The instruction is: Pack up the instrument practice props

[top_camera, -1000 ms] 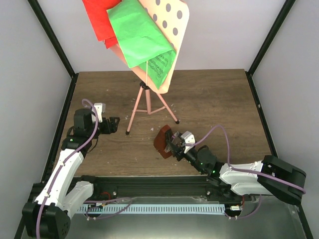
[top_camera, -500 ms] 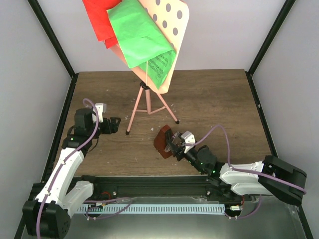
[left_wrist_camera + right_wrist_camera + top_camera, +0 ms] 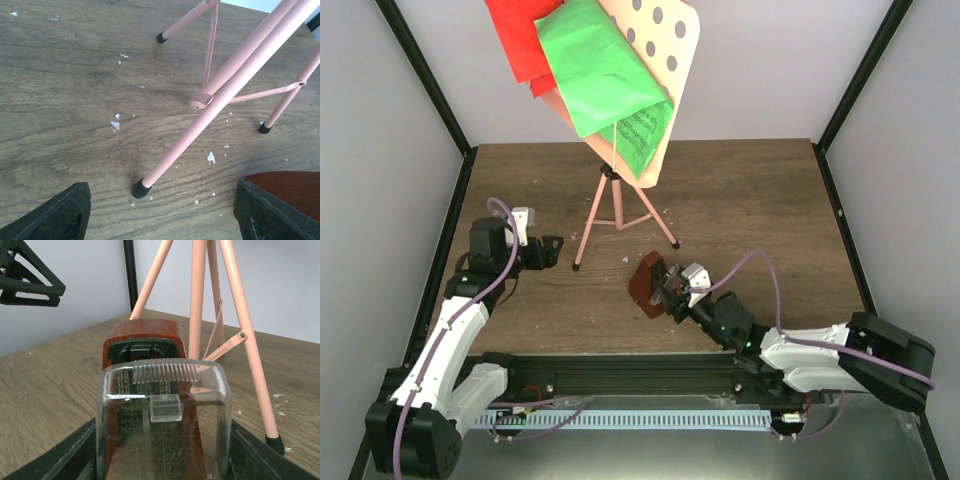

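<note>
On tabletop (image 3: pixel 750 200), mid-depth: stand (image 3: pixel 688 48) upright, green sheet (image 3: pixel 595 75) and red sheet (image 3: pixel 515 40) on its desk. Metronome (image 3: pixel 647 284) near stand's front feet, right jaws closed on its clear cover from both sides. Left jaws wide open, empty, well above table beside stand's left foot, not touching. White flecks (image 3: pixel 115 125) scattered around feet.

pink stand (image 3: pixel 683 80), reddish-brown metronome (image 3: pixel 645 281), green sheet (image 3: pixel 595 70)

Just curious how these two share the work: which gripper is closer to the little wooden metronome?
The right. The right gripper holds the metronome's clear cover between its fingers; the left gripper is off to its left, beyond a leg of the pink stand.
</note>
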You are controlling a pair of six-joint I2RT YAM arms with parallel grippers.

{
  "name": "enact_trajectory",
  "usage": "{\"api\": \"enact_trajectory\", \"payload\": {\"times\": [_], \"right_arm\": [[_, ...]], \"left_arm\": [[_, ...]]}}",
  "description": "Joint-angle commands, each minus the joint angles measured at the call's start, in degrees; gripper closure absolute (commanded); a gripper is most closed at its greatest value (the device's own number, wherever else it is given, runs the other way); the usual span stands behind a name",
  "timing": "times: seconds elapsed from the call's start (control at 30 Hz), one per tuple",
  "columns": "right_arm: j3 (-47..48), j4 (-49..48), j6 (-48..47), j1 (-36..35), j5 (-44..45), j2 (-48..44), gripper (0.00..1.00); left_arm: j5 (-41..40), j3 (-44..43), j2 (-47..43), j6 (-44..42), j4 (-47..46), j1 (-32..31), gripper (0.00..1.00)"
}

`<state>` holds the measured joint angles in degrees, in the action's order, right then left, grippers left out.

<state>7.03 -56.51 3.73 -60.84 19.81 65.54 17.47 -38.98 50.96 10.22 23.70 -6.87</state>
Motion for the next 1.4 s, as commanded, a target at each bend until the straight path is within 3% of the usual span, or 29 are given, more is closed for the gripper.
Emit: {"api": "enact_trajectory", "payload": {"times": [0.0,1.37], "right_arm": [[2.13,0.65,0.32,-0.99,1.37,-1.47,0.48],[3.35,1.07,2.54,-2.58,2.19,7.44,0.40]], "left_arm": [[0.97,-0.81,0.01,-0.06,-0.68,0.20,0.20],[1.14,-0.76,0.71,-0.15,-0.41,-0.33,0.21]]}}
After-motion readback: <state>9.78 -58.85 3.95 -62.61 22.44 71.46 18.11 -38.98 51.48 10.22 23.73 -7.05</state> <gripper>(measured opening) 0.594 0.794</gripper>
